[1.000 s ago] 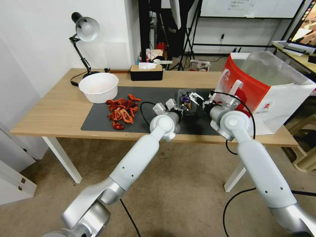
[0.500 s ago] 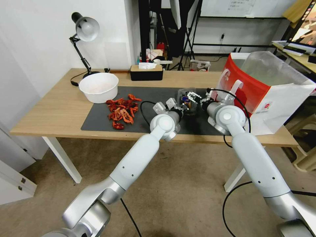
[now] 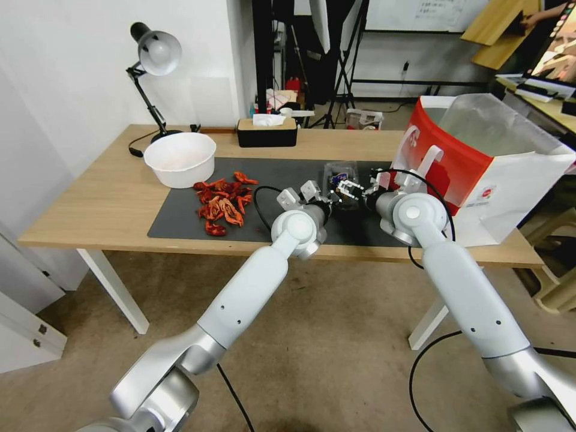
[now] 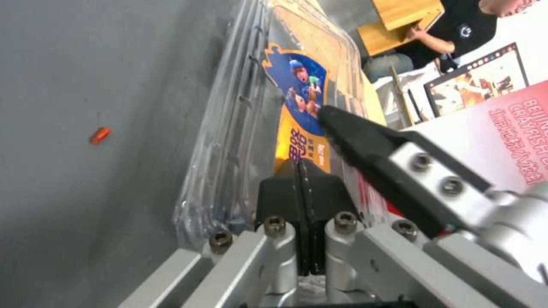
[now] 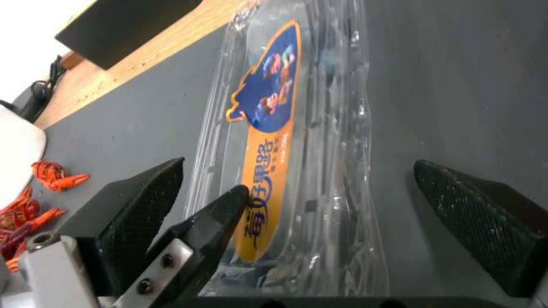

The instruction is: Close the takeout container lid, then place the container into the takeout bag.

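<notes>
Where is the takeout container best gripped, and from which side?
Probably across its two long side walls, from the robot's near end: the takeout container lies flat on the mat, long and narrow, and the right end effector sits open astride it.

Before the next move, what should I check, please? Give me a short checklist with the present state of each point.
1. Lid lies flat on the takeout container: ok; snapped shut: cannot tell.
2. Right hand open, one finger on each side of the container: ok.
3. Left hand clear of the container: not ok; shut, tips at its edge.
4. Takeout bag upright, mouth open: ok.
</notes>
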Controlling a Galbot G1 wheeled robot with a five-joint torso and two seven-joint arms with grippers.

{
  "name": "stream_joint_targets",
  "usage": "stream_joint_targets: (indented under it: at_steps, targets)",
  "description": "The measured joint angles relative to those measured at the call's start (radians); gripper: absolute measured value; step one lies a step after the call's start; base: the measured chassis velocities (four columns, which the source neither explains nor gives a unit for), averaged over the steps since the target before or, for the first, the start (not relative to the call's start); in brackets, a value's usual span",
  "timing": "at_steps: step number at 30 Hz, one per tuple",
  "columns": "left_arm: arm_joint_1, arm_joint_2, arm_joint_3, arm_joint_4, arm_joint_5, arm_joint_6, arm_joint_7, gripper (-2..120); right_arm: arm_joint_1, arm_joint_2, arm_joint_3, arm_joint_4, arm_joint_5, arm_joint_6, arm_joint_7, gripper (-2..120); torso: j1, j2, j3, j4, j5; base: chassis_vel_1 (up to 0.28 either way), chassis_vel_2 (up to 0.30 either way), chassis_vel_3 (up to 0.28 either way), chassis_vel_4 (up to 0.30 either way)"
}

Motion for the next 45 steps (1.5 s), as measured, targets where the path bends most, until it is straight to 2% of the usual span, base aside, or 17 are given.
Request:
stream_joint_targets:
  at_steps: [45]
  targets:
    - [0.000, 0.006, 0.000, -0.011, -0.002, -0.002, 0.010, 0, 0.088, 0.045, 0.008, -0.170, 0.063, -0.080, -0.075, 100, 0.000, 0.000, 0.000, -0.0003, -0.0001, 0.000, 0.000, 0.000, 0.000]
